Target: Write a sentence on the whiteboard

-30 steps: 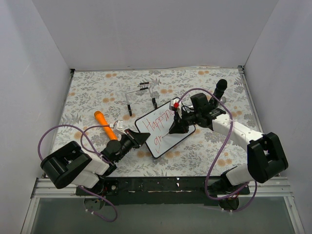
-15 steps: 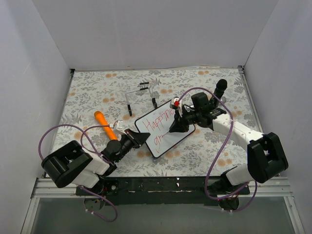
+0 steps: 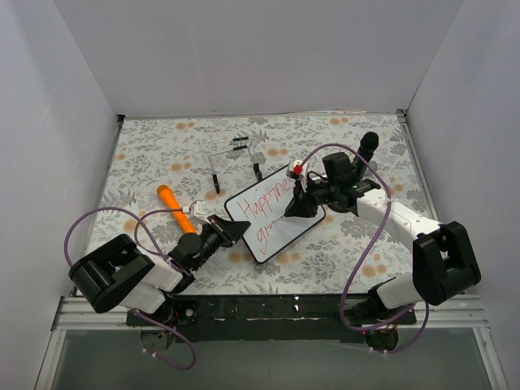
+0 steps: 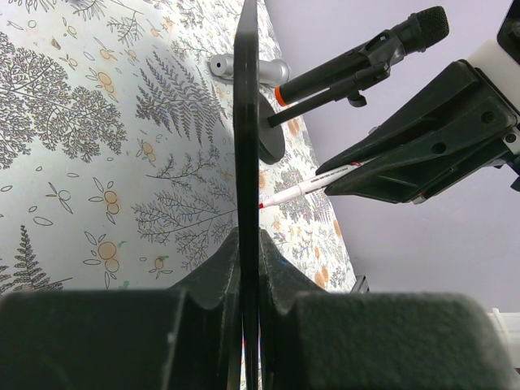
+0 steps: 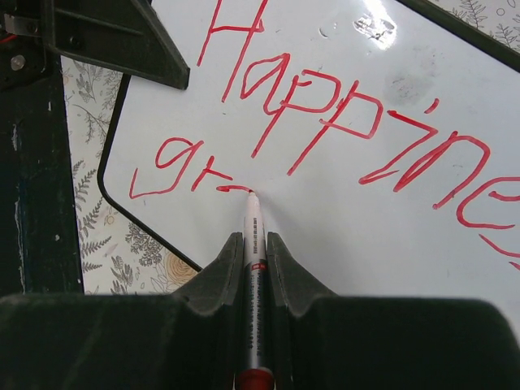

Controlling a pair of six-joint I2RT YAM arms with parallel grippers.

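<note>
Gripping the edge of the whiteboard (image 3: 275,236) in the left gripper (image 4: 248,244); pinching a marker (image 5: 253,223) in the right gripper (image 3: 296,208), tip touching the whiteboard at the red sentence (image 5: 325,114) ("Happine…", "gr").

— What sort of place was it?
— A robot test booth in a lab. Plain white walls (image 3: 244,57) closed in the table at the top, left and right of the frame.
— What else showed it?
— A floral cloth (image 3: 162,150) covered the table. A metal rail (image 3: 467,315) and purple cables (image 3: 106,210) lay along the bottom.
</note>
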